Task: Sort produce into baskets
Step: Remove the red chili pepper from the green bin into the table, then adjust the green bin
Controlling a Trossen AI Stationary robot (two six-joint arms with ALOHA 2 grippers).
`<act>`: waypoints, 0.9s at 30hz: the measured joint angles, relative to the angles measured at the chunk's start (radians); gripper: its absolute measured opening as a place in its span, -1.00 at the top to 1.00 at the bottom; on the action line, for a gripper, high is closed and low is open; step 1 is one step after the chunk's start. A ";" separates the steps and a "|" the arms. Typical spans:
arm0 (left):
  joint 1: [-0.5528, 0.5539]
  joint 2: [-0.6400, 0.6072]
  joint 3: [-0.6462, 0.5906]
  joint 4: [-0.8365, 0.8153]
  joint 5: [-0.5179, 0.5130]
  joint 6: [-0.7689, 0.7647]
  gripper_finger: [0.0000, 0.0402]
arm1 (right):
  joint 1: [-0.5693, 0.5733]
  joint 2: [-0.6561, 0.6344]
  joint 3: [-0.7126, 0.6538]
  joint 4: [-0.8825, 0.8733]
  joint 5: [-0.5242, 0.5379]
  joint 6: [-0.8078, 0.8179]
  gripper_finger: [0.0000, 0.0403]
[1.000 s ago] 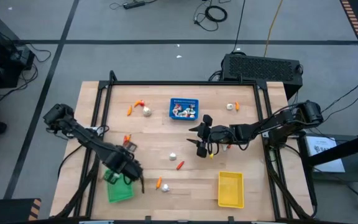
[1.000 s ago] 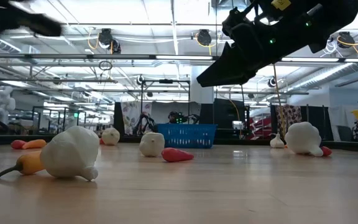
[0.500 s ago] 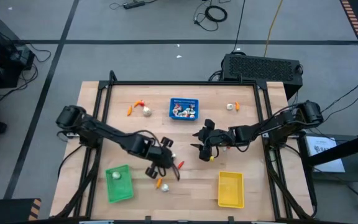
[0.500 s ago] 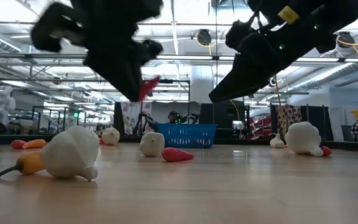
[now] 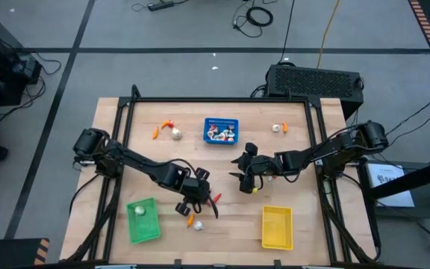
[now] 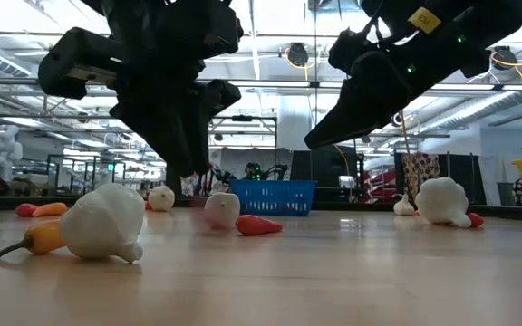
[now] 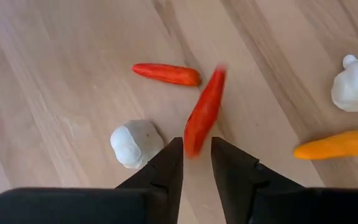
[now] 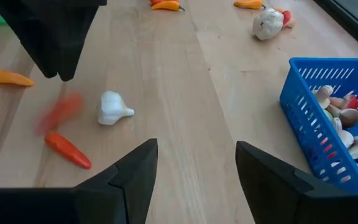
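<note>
The left pincer (image 7: 196, 144) hangs over the open bench (image 5: 163, 157), well apart from the blue basket (image 5: 221, 120) on the side nearer the front edge. Its jaws are parted by a narrow gap and clamp nothing. A red stick (image 7: 204, 112) sits just off the fingertips and looks loose, with only its near end between them. It will land on the bench, because no basket lies underneath. To do this step well, the pincer should open its fingers and let the stick drop to the bench. It should open fully before lifting, then move away clear of the neighbours. A white bulb (image 7: 135, 143) lies just beside the fingers, and a second red stick (image 7: 165, 73) lies near, a little closer to the blue basket. A careless release could nudge either one. The yellow basket (image 5: 266, 228) stands farther from the blue basket, toward the right arm's front corner. It looks the likely home, since the blue one already holds small white-and-red rounds. The green basket (image 5: 134, 232), at the opposite front corner, holds a white piece. The stick is slim, tapered and glossy red, much smaller than any basket, and probably slippery at the ends. The right pincer (image 8: 194, 146) waits just in front of the blue basket with its jaws spread wide and empty.
</note>
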 joint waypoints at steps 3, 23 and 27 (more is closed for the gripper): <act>0.000 0.000 0.000 0.000 -0.001 0.000 0.48 | 0.000 0.000 0.000 0.000 0.000 0.000 -0.03; -0.179 -0.198 0.091 -0.781 0.162 -0.668 0.45 | 0.000 0.000 0.001 0.011 0.000 0.000 -0.03; -0.263 -0.238 0.036 -0.773 0.188 -0.770 0.45 | 0.000 0.000 0.001 0.010 0.000 0.000 -0.03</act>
